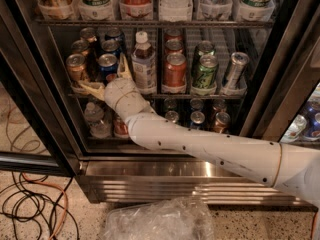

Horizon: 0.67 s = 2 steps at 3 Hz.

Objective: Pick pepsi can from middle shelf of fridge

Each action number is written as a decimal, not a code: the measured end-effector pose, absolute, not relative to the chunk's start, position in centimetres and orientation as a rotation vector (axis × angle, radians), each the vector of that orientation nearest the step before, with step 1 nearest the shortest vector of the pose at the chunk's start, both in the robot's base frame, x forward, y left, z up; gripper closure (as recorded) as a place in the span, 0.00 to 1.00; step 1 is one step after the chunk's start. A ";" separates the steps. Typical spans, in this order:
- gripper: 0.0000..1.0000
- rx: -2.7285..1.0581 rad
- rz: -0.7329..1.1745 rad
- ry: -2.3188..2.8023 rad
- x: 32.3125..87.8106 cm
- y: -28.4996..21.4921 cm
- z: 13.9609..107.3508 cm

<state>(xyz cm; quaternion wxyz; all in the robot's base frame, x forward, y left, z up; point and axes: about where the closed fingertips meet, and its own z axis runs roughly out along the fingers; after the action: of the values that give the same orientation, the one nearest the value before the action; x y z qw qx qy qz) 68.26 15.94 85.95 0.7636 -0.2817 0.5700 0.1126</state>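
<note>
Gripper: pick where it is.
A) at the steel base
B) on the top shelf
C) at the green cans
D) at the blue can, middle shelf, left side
D: the gripper, fingers spread, sits at the pepsi can on the left of the middle shelf.

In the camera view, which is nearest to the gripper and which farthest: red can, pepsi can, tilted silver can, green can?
The gripper is at the middle shelf's left end.
1. pepsi can, left, between its open fingers.
2. red can, centre.
3. green can, right of centre.
4. tilted silver can, far right.
</note>
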 end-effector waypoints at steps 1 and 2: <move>0.25 -0.611 0.216 1.219 69.4 16.1 86.4; 0.44 -0.600 0.190 1.213 69.8 15.8 86.5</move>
<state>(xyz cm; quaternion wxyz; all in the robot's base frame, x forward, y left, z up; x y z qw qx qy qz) 69.81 15.82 86.45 0.7754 -0.2773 0.5605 0.0876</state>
